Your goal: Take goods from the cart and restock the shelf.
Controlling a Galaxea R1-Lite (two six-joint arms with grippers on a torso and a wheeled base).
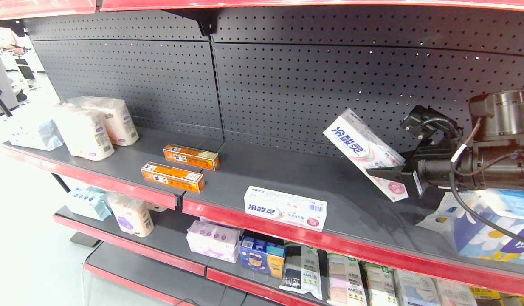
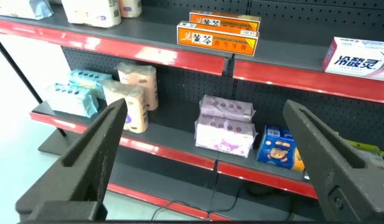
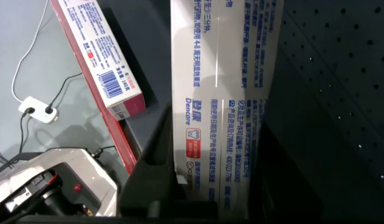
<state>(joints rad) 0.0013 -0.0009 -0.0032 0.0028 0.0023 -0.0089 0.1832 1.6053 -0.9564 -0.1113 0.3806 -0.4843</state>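
Toothpaste box point(image 1: 364, 153) is in the right gripper point(image 1: 393, 176), clamped near its lower end with the fingers point(image 3: 151, 168) closed against its broad faces. The box is tilted, with its upper end leaning up and back toward the pegboard panel point(image 1: 287, 85). It sits over the right part of the middle shelf point(image 1: 330, 182). Can't tell if its lower corner touches the shelf deck.

Second toothpaste box point(image 1: 285, 208) lies on its long side at the front edge of the same shelf. It is to the left of the held one and well apart from it.

Further left are two orange boxes, one near the front lip point(image 1: 173, 177) and one just behind it point(image 1: 191, 157). They are roughly parallel and not touching.

At the far left end of the shelf, white tissue packs point(image 1: 83, 131) stand close together. At the right end, a floral tissue pack point(image 1: 491, 233) sits under the right arm.

Left gripper point(image 2: 205, 107) is spread wide with nothing between the fingers. It hangs out in front of the lower shelf point(image 2: 179, 152), facing a purple tissue pack point(image 2: 226, 124) and a blue box point(image 2: 279, 146) beside it.

More wrapped paper packs point(image 1: 130, 214) sit on the left of the lower shelf. Flat bagged goods point(image 1: 302, 267) stand along its right part.

A power strip point(image 3: 36, 109) with its cable lies on the floor below.
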